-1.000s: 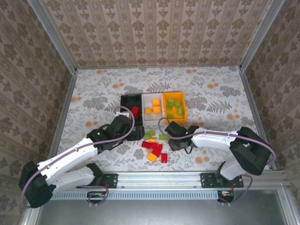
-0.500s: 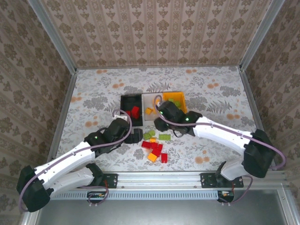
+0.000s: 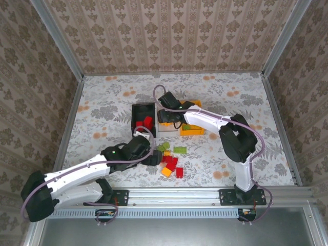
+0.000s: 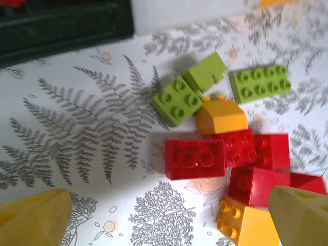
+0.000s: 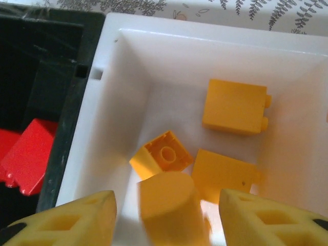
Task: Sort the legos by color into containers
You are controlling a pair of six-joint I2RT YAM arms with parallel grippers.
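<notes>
Over the white bin (image 5: 128, 77), found the right gripper (image 5: 166, 200) with its fingers (image 5: 61, 220) set partly apart and clamped on nothing. Saw one blurred orange-yellow brick (image 5: 169, 215) between them, with a gap on either side, touching neither finger. Beneath, inside that same bin, counted three more orange-yellow bricks (image 5: 234, 106) lying loose on the white floor. Just beside, in the black bin (image 5: 51, 77), noted red pieces (image 5: 28, 154) close to the shared wall. Made out a light green brick in the orange bin (image 3: 190, 130), partly covered by the right arm in the top view. Nearer the arm bases, on the patterned table (image 3: 102, 102), saw the left gripper (image 4: 166, 197) spread wide and gripping nothing, poised low over the loose pile (image 3: 169, 161). Picked out in that pile three light green bricks (image 4: 177, 100), an orange-yellow wedge (image 4: 220, 115) touching two of them, several loose red bricks (image 4: 195, 159) packed together, and a studded orange-yellow block (image 4: 241, 225) at the near edge. Could not tell about contact between the right-hand fingertip and the nearest red brick.
</notes>
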